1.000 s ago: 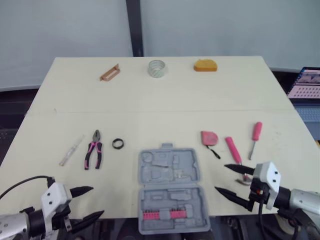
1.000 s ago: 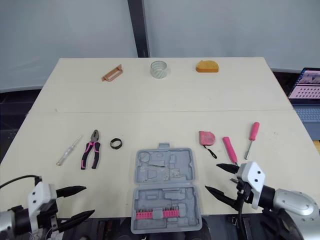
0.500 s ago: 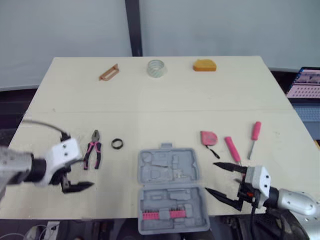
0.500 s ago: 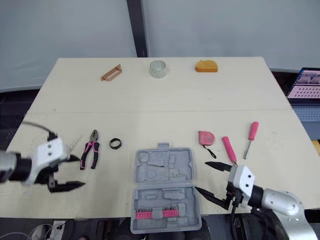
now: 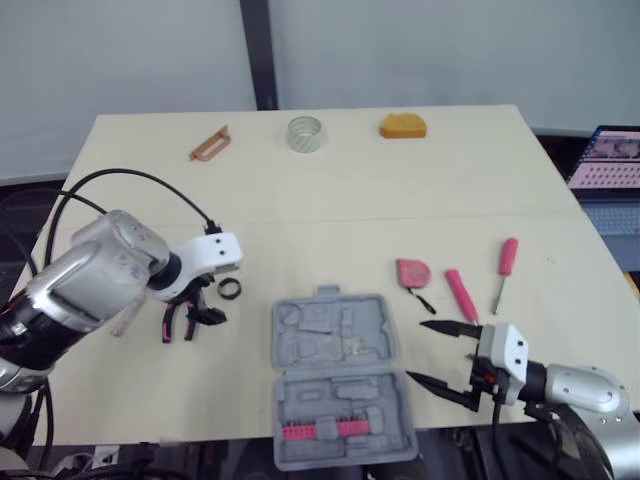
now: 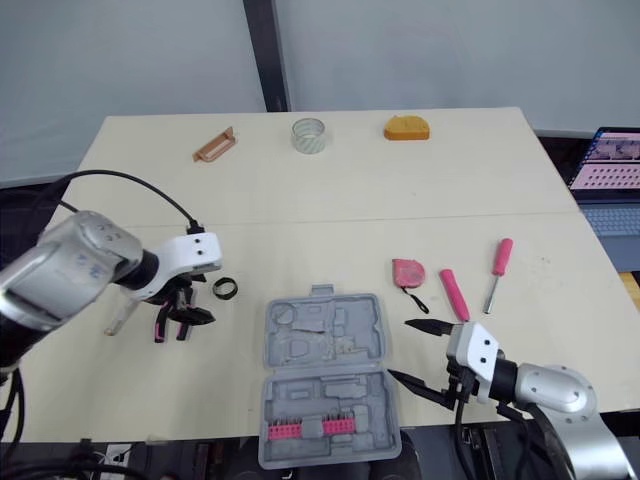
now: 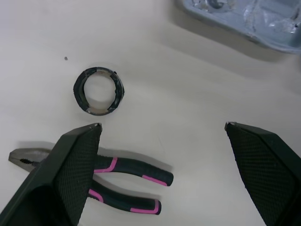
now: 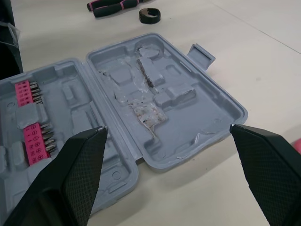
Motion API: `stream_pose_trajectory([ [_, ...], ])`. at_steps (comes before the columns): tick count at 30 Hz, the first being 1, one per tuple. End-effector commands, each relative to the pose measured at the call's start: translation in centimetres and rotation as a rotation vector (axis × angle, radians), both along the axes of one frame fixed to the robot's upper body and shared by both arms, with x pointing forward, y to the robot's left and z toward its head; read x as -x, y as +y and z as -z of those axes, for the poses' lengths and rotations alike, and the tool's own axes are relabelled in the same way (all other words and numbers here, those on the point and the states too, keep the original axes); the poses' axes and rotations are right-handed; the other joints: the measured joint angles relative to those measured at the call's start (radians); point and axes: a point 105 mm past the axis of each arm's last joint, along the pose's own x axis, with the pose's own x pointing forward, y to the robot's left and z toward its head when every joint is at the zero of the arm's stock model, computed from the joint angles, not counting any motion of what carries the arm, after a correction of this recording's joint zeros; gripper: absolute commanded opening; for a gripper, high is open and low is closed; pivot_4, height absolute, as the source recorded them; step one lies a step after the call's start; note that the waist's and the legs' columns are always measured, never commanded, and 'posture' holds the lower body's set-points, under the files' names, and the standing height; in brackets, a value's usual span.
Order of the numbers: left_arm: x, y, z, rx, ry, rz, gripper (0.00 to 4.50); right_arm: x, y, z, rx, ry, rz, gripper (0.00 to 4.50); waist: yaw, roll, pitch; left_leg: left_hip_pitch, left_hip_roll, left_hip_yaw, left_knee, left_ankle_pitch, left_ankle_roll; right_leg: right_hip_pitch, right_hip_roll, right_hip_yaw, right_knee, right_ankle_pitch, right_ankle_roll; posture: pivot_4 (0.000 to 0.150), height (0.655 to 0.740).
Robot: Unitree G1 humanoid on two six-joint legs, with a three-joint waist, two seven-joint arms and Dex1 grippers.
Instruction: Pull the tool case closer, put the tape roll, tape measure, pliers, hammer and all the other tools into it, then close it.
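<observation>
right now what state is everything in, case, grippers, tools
tool case: open, lying flat on the table
pliers: flat on the table, not gripped
left gripper: jaws open, above the pliers, holding nothing
right gripper: jaws open, beside the tool case, holding nothing
black ring: flat on the table, outside the tool case
tape measure: on the table, outside the tool case

Bright, even, diffuse light over the pale table (image 5: 330, 190).
Shadows are faint and short. A soft dark band follows the rim of the tool case (image 8: 155, 103), and thin ones hug the pliers (image 7: 131, 176) and the black ring (image 7: 98, 91). A laptop screen (image 5: 612, 160) glows beyond the table's right edge.
</observation>
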Motion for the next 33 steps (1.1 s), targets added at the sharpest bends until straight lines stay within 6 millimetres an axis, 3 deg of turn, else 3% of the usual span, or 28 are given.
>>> stream_pose_trajectory([
  [1,-0.6,0.5,0.3,-0.04,-0.015,-0.029,4.5,0.1,-0.2,-0.5,0.015,-0.004,-0.014,4.4,-0.002,0.0,0.0,0.0,0.0,0.0,0.0,0.0,0.0,0.0,0.0,0.0,0.0,0.0,0.0,0.15,0.74],
  [33,-3.2,0.1,5.0,-0.088,0.004,0.02,4.5,1.6,-1.9,-0.5,0.052,0.025,0.049,4.4,0.002,-0.001,0.0,0.0,0.0,0.001,0.005,0.0,0.001,-0.001,0.0,0.001,0.005,0.0,0.0,0.15,0.74],
])
